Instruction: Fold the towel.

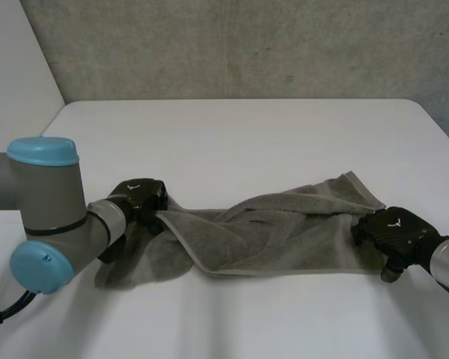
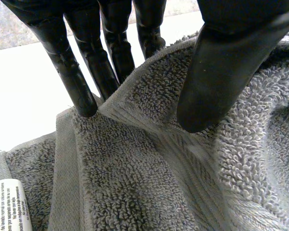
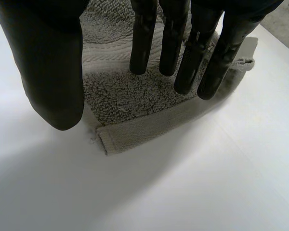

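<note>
Head view, table (image 1: 284,134): white and wide, carrying everything in the job.
Towel (image 1: 277,239): grey, lying as a long rumpled strip on the near half of the table and running from the left side toward the right edge, with loose folds bunching in its middle.
Left arm (image 1: 45,217): reaching in over the table's near left corner.
Left hand (image 1: 138,196): grasping the towel's left end; in the left wrist view its thumb (image 2: 216,82) is pressing a raised fold against the fingers (image 2: 72,72) standing behind it.
Right hand (image 1: 393,228): hovering at the towel's right end, near the table's right edge, and holding nothing; in the right wrist view its fingers (image 3: 183,53) are hanging straight over the cloth while the thumb is sitting apart over bare table.
Hemmed corner (image 3: 135,132): lying flat on the table just below those fingertips, not yet pinched.
Tag (image 2: 7,204): small and white, showing at the towel's edge below the left hand.
Risk, uneven pull: with only the left end gripped, lifting now is likely dragging the strip toward the left edge and deepening the bunching.
Risk, missed corner: the flat hem is giving the right hand little to catch, so closing there may be scraping the table and pushing the corner away.
</note>
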